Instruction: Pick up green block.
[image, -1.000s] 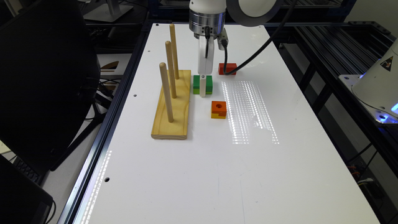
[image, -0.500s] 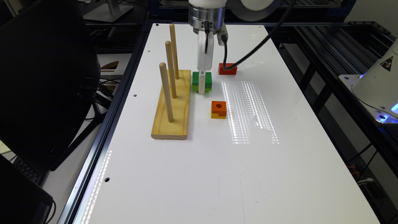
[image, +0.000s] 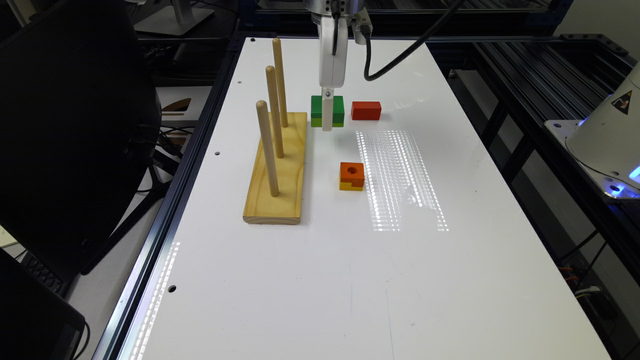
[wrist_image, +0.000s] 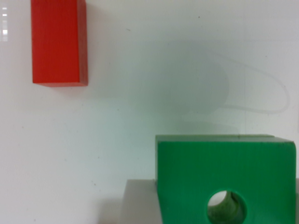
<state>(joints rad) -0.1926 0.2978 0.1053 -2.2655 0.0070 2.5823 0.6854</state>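
Gripper (image: 327, 120) higher; green block (image: 327, 110) between fingers

The green block (image: 327, 110) was held above the table (image: 350, 280), just beside the far end of the peg board (image: 277, 170), on the exterior view's right of it. The red block (image: 366, 110) lay near the green block, further to that view's right, apart from it. The smaller holed block (image: 352, 175) lay nearer the camera, between peg board and table centre. The gripper (image: 327, 117) stood over the green block's near face.
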